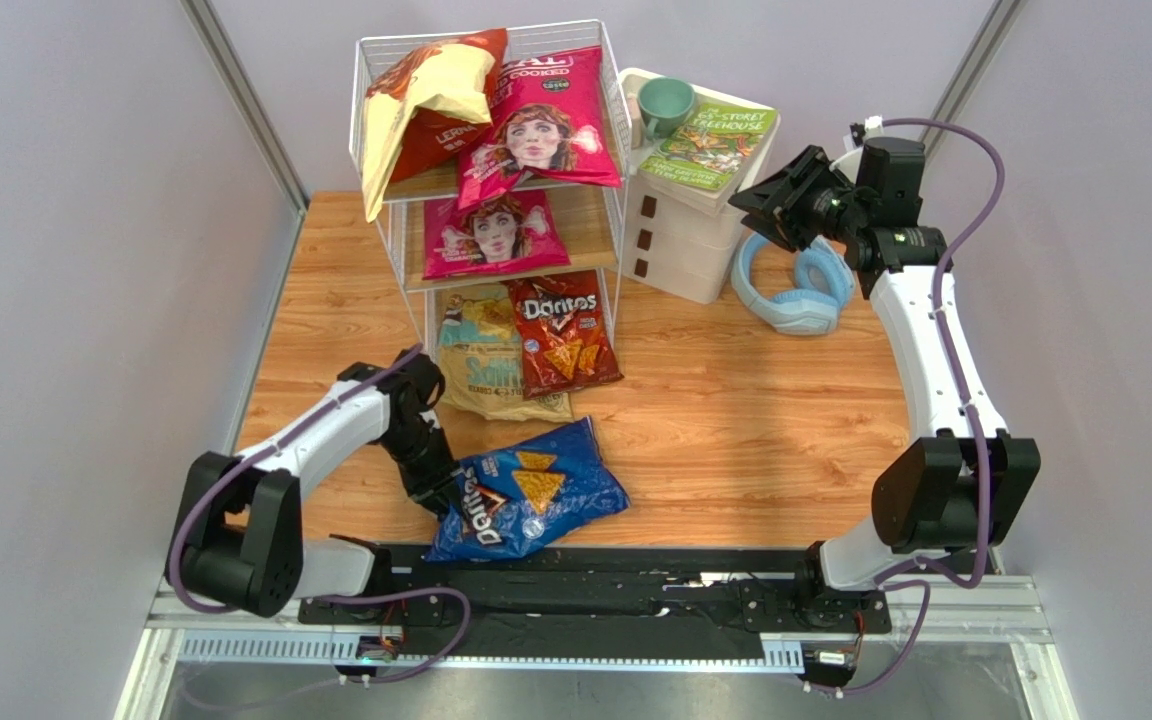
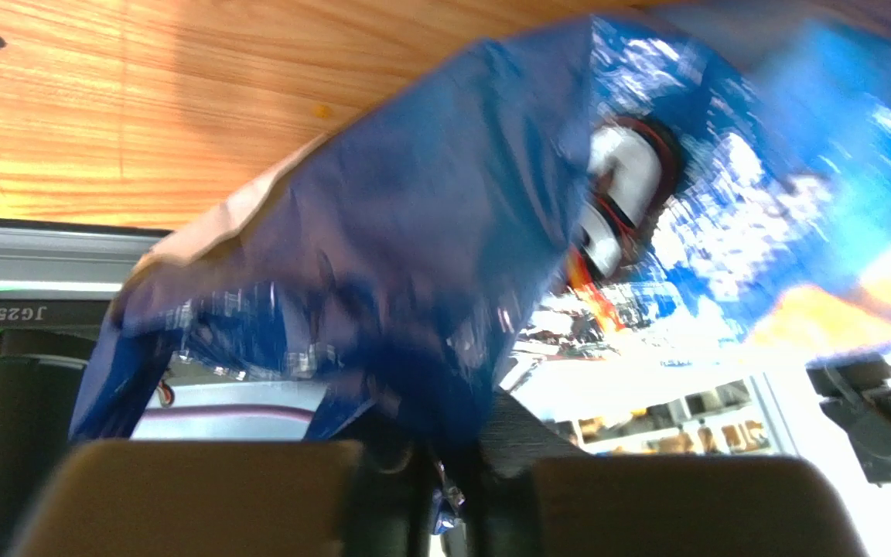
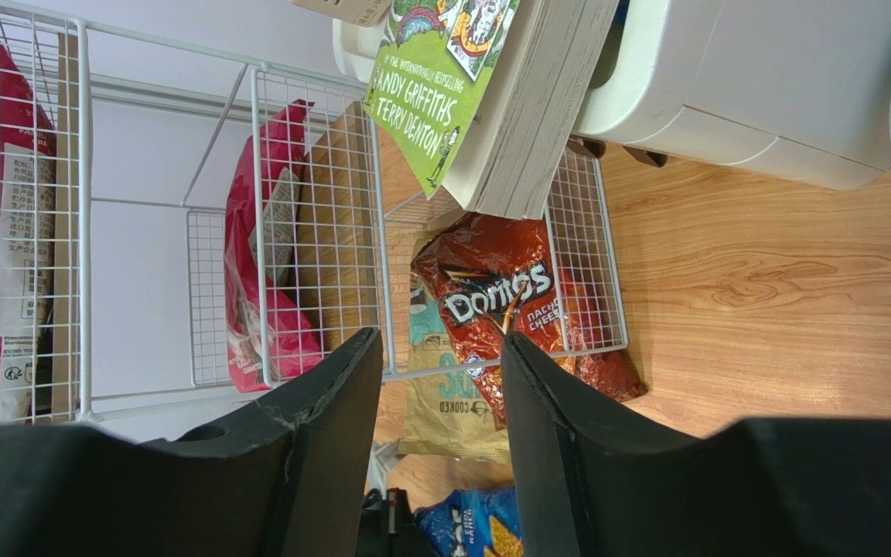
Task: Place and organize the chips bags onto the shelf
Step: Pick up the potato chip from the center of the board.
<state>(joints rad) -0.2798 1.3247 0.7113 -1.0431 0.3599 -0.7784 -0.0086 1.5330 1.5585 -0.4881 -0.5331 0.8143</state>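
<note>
The blue Doritos bag (image 1: 530,495) lies on the wood near the arms' bases, and my left gripper (image 1: 455,488) is shut on its left edge. In the left wrist view its dark blue foil (image 2: 415,232) runs down between my closed fingers (image 2: 450,487). The white wire shelf (image 1: 361,60) holds an orange-and-cream bag (image 1: 425,98) and a magenta bag (image 1: 552,128) on top, with another magenta bag (image 1: 495,233) on the middle tier. A red Doritos bag (image 1: 564,333) and a tan-and-teal bag (image 1: 485,360) stick out of the bottom tier. My right gripper (image 1: 763,195) hangs open and empty, up at the far right.
A white drawer unit (image 1: 687,240) stands right of the shelf, with a green book (image 1: 713,147) and a green mug (image 1: 666,105) on top. Blue headphones (image 1: 793,293) lie beside it under my right arm. Grey walls close in both sides.
</note>
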